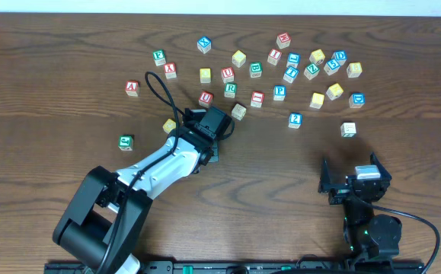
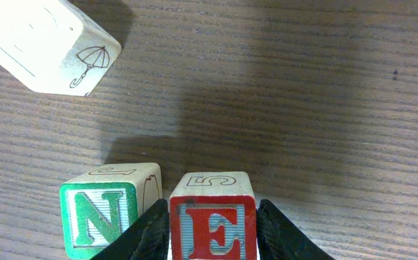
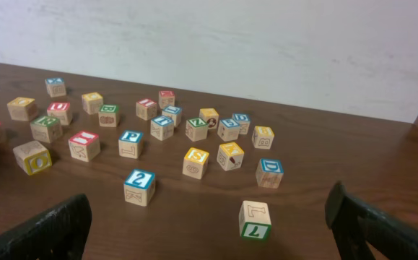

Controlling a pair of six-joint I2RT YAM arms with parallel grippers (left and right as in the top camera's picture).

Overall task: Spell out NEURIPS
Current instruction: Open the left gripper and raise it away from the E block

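Observation:
In the left wrist view my left gripper is shut on the red E cube, one black finger on each side. The green N cube stands just left of it on the table, faces roughly in line. In the overhead view the left gripper covers both cubes. The red U, green R and blue P cubes lie in the scattered group behind it. My right gripper stays near the front right, open and empty, seen as right gripper in its own view.
A pale cube with an umbrella drawing lies tilted beyond the N. Many other letter cubes are scattered across the back of the table. A green 7 cube and a blue 2 cube lie before the right gripper. A green cube sits alone at left.

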